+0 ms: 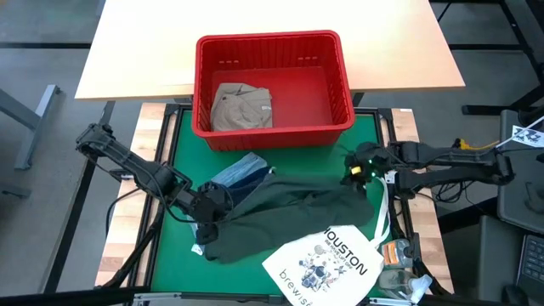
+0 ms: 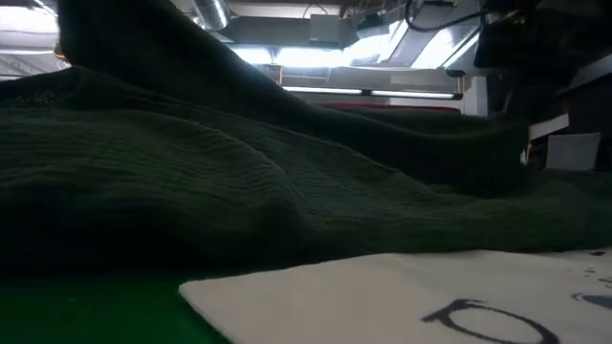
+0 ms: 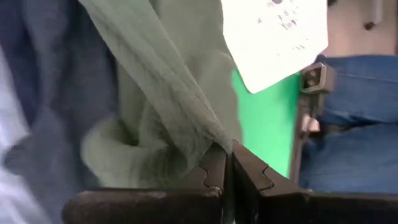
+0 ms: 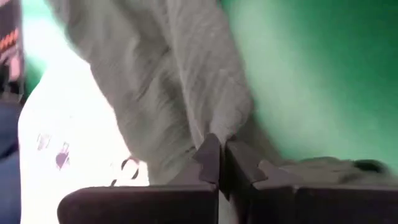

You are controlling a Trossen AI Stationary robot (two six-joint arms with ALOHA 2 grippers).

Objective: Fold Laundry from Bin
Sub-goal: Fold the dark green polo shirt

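Note:
A dark green garment point(image 1: 289, 212) lies stretched across the green mat point(image 1: 183, 144) between my two grippers. My left gripper point(image 1: 206, 206) is shut on its left end and my right gripper point(image 1: 355, 174) on its right end. The garment's near part rests on the mat, and its near right edge lies over the white tote bag point(image 1: 327, 263). A light blue denim garment point(image 1: 242, 170) lies just beyond my left gripper. The red bin point(image 1: 272, 85) stands at the far side with a khaki garment point(image 1: 242, 106) on its floor. My left gripper point(image 3: 227, 163) pinches a bunched fold of the dark green garment point(image 3: 208, 142) between its two fingers, slanting down from the table's left. A strand of cloth runs taut from the fingers. My right gripper point(image 4: 221, 155) pinches a gathered fold of the same garment point(image 4: 214, 127) between its two fingers, slanting down from the right. The cloth drapes away from the fingers onto the mat.
The tote bag point(image 2: 430, 296) lies on the near right part of the mat, printed side up. Small packets point(image 1: 398, 255) lie at the near right corner. The wooden table point(image 1: 136, 51) under the bin reaches past the mat's far edge.

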